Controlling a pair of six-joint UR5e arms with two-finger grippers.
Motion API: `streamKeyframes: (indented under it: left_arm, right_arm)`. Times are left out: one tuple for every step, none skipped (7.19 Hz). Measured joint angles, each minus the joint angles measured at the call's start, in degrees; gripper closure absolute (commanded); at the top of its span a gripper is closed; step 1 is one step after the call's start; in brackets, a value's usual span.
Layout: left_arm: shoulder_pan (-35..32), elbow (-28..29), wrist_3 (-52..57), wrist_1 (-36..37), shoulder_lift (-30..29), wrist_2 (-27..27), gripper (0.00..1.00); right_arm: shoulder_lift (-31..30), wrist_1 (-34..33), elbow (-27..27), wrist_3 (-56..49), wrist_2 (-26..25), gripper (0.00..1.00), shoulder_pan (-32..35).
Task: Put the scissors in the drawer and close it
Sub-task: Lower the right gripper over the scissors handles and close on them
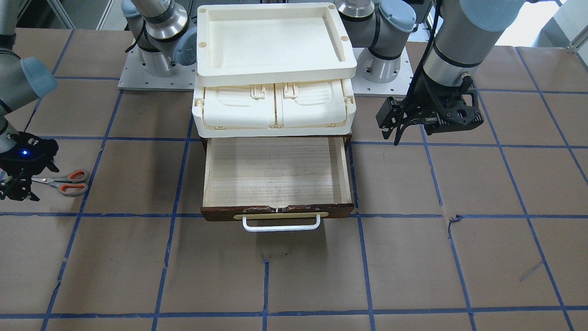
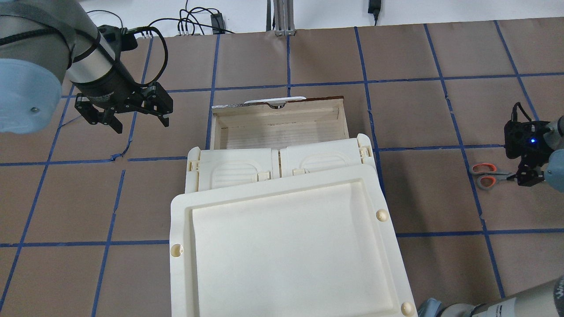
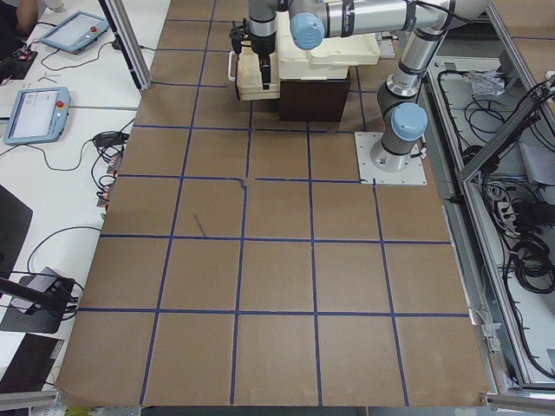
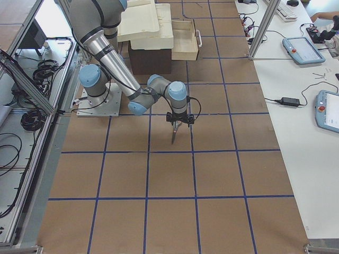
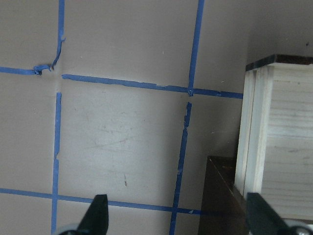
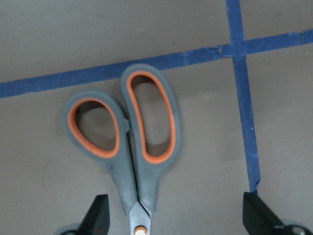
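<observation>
The scissors (image 1: 69, 182) lie flat on the brown table paper, far out on the robot's right, with their grey, orange-lined handles pointing toward the drawer. They also show in the overhead view (image 2: 486, 175) and the right wrist view (image 6: 132, 147). My right gripper (image 6: 178, 218) is open and straddles the scissors at the pivot, one finger on each side; it also shows in the front view (image 1: 18, 189). The wooden drawer (image 1: 275, 212) stands pulled open, its pale inside bare, with its white handle (image 1: 281, 224) facing away from the robot. My left gripper (image 2: 141, 121) is open and empty, hovering beside the drawer's side wall (image 5: 279, 137).
A cream latched case (image 1: 275, 110) sits on the dark cabinet over the drawer. A cream tray (image 1: 275, 41) lies on top of the case. Blue tape lines grid the brown paper. Both arm bases stand behind the cabinet.
</observation>
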Motion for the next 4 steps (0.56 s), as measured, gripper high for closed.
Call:
streamKeyframes:
  left_arm:
    - [0.0,0.0,0.0,0.0,0.0,0.0,0.0]
    - [0.0,0.0,0.0,0.0,0.0,0.0,0.0]
    - [0.1,0.0,0.0,0.0,0.0,0.1,0.0]
    - [0.1,0.0,0.1,0.0,0.0,0.1,0.0]
  right_arm:
    - [0.0,-0.2,0.3,-1.5,0.0,0.07,0.0]
    - [0.0,-0.2,0.4,-3.1,-0.2,0.07,0.0]
    - [0.1,0.2,0.5,-4.0,-0.5,0.07,-0.1]
    - [0.1,1.2,0.6,-4.7,-0.7,0.07,-0.1]
